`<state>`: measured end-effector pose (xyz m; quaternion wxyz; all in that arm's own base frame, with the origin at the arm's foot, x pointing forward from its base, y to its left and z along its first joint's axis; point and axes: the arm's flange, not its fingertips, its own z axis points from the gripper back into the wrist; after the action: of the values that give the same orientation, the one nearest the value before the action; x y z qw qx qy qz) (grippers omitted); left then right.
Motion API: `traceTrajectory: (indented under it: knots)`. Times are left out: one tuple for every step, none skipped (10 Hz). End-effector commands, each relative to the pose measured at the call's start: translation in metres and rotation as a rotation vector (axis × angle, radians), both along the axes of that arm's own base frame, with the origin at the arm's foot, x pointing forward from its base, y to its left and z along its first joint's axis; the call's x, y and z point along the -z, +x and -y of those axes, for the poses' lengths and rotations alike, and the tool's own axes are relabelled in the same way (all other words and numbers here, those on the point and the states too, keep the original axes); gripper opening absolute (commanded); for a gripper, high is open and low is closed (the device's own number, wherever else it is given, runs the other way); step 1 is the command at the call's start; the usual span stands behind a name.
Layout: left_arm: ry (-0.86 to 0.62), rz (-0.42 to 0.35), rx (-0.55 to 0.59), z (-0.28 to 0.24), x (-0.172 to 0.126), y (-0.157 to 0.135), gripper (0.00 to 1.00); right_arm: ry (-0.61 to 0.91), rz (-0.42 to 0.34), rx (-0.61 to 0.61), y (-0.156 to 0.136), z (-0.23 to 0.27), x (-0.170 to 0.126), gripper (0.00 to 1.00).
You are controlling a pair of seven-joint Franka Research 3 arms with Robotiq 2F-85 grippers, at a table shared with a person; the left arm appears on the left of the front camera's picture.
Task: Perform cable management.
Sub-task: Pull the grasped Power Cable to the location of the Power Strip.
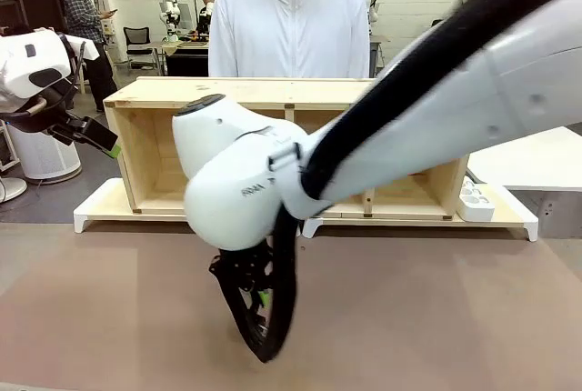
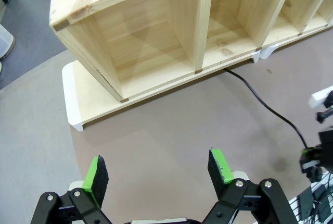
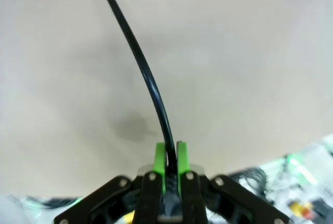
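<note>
Right gripper [image 3: 171, 156]: green pads clamped on the cable [image 3: 140, 62]. The cord sits pinched between the pads and leaves them in a gentle curve toward the top left of the right wrist view, across bare table surface [image 3: 250, 67].

In the front view the right gripper [image 1: 257, 309] points down near the middle of the table [image 1: 109, 318], close to the surface. The right arm's thick black hose [image 1: 284, 318] loops just beside it. Table surface lies open to both sides of the gripper and toward the near edge.

Left gripper [image 2: 157, 171]: jaws spread wide, nothing between the fingers [image 2: 95, 174]. It hangs above the table, well apart from the wooden shelf [image 2: 203, 21], and in the front view it sits raised at the far left [image 1: 107, 145]. An open stretch of table lies between it and the shelf's white base [image 2: 73, 112].

In the left wrist view the cable [image 2: 265, 107] emerges from under the shelf's front edge and runs flat across the table to the right gripper [image 2: 315, 159] at the picture's right edge. Its plug end cannot be made out.

A white power strip [image 1: 473, 202] rests on the base at the shelf's right end. A person in a white top [image 1: 289, 32] stands behind the shelf.
</note>
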<state>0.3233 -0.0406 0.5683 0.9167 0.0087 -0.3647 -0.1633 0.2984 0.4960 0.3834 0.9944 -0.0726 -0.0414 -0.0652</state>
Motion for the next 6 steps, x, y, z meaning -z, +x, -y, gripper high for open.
traceTrajectory:
  knots:
    - [-0.005, 0.000, -0.006, -0.001, 0.000, 0.000, 1.00, 0.049, 0.038, 0.081, -0.029, 0.037, -0.003, 0.11]
    - [-0.005, 0.000, -0.006, -0.001, 0.000, 0.000, 1.00, 0.060, 0.063, 0.122, -0.039, 0.051, -0.008, 0.11]
    - [-0.005, 0.000, -0.006, -0.001, 0.000, 0.000, 1.00, 0.060, 0.076, 0.153, -0.048, 0.063, -0.012, 0.11]
    - [-0.005, 0.000, -0.006, -0.001, 0.000, 0.000, 1.00, 0.057, 0.084, 0.179, -0.055, 0.074, -0.014, 0.11]
    - [-0.005, 0.000, -0.006, -0.001, 0.000, 0.000, 1.00, 0.059, 0.092, 0.206, -0.060, 0.085, -0.018, 0.11]
    - [-0.005, 0.000, -0.006, -0.001, 0.000, 0.000, 1.00, 0.047, 0.096, 0.246, -0.065, 0.098, -0.021, 0.11]
